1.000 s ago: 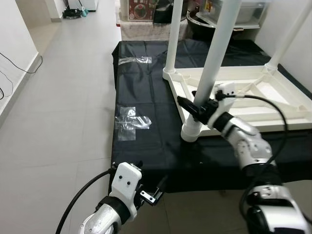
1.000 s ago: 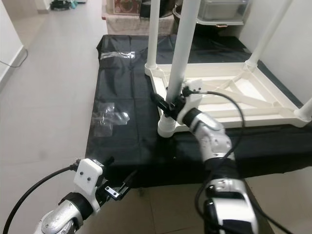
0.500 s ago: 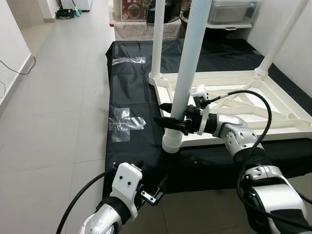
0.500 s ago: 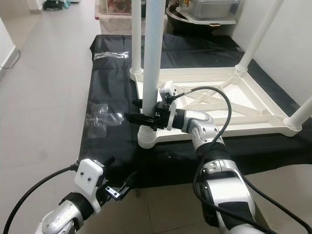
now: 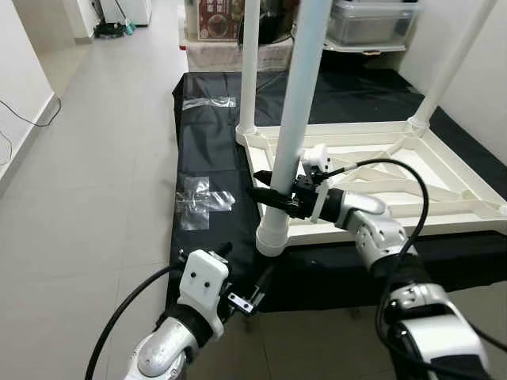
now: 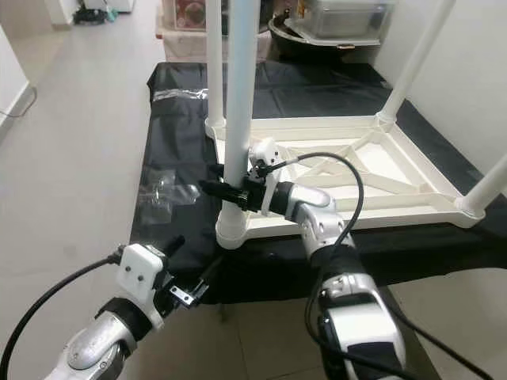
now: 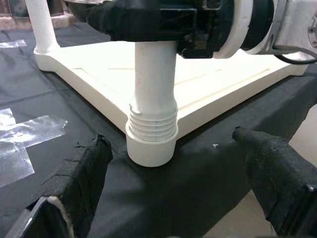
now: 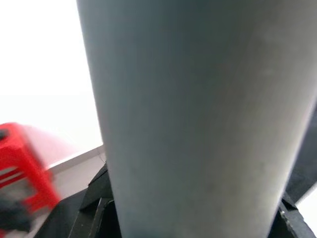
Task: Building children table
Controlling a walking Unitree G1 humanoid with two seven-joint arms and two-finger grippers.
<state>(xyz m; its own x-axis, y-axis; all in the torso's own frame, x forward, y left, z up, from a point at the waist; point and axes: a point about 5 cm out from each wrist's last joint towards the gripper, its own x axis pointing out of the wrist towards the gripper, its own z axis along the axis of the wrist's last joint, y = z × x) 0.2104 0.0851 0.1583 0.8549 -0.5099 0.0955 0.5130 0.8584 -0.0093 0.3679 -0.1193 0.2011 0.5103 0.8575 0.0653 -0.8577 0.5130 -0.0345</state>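
Note:
A white children's table (image 5: 475, 226) lies upside down on a black sheet (image 5: 214, 158), its legs pointing up. My right gripper (image 5: 273, 198) is shut on the near left leg (image 5: 291, 119), a little above the leg's threaded foot (image 7: 152, 124), which sits at the table's corner. In the right wrist view that table leg (image 8: 198, 114) is pressed close between the black fingers (image 8: 94, 208). My left gripper (image 5: 249, 297) hovers low at the sheet's front edge, open and holding nothing. Its fingers (image 7: 81, 173) point toward the leg's foot from a short distance.
Two more white legs (image 5: 249, 63) (image 5: 451, 63) rise at the far corners. Clear tape patches (image 5: 202, 198) lie on the sheet. Storage boxes (image 5: 372, 20) stand at the back. Grey tiled floor (image 5: 79, 198) stretches to the left, and a white wall is on the right.
The whole view has shifted. My right gripper stays on the near leg while its forearm now lies more level. My left gripper has stayed low and open.

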